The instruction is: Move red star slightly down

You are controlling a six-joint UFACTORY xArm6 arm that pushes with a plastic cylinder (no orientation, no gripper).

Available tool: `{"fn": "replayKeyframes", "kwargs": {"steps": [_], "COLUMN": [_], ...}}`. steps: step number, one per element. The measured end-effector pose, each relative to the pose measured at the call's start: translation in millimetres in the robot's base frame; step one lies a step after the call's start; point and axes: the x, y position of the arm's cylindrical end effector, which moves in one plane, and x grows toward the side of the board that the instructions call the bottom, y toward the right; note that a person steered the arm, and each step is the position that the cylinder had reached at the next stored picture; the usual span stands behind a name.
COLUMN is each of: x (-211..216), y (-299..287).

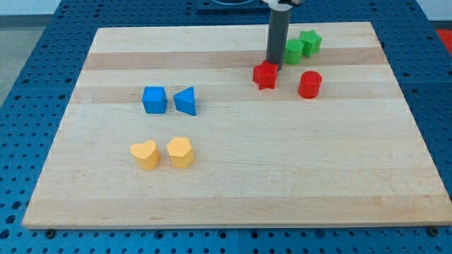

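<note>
The red star lies on the wooden board toward the view's upper right. My tip stands right at the star's upper right edge, touching or nearly touching it. The dark rod rises from there to the view's top.
A red cylinder sits to the right of the star. A green cylinder and a green star lie just above right of my tip. A blue cube and blue triangle lie at left. A yellow heart and a yellow hexagon lie lower left.
</note>
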Motion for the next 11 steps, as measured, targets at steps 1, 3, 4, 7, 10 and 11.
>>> {"fn": "replayKeyframes", "kwargs": {"steps": [1,3,4,7,10,11], "x": [9,15,2,35,13,18], "y": [-8,-14,-27,-27,77,112]}}
